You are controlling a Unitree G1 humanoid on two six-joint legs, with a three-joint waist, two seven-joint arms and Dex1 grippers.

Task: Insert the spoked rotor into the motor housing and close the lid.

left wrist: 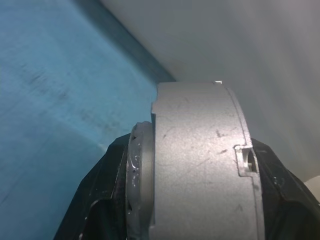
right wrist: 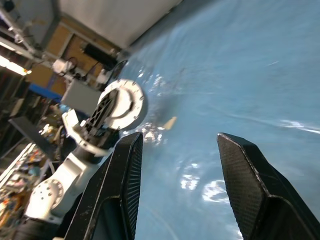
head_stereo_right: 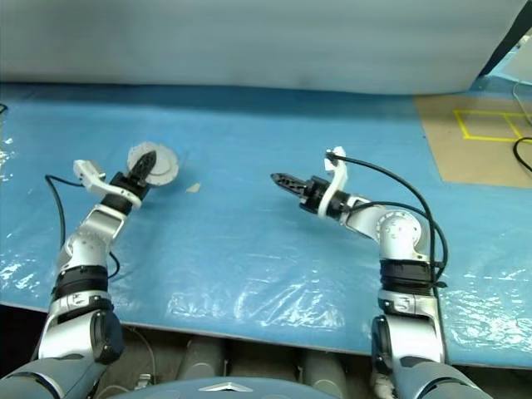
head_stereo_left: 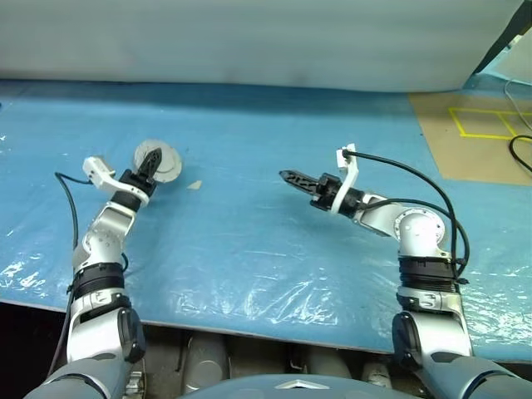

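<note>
My left gripper [head_stereo_left: 152,162] is shut on a round silver-grey disc, the motor housing [head_stereo_left: 169,163], and holds it up on edge at the left above the blue sheet. In the left wrist view the thick casing [left wrist: 200,160] stands between my black fingers [left wrist: 107,170]. A thinner silver disc, the lid [left wrist: 137,160], lies flat against one side of it. The spoked rotor is hidden. My right gripper [head_stereo_left: 287,176] hovers over the middle of the table, pointing left, open and empty. The right wrist view shows the pale round face of the held disc [right wrist: 127,102].
A blue plastic-covered sheet [head_stereo_left: 266,241] spreads over the table. A small beige scrap [head_stereo_left: 194,184] lies just right of the held disc. A brown board with yellow tape lines [head_stereo_left: 482,133] is at the far right. A pale wall [head_stereo_left: 249,41] runs along the back.
</note>
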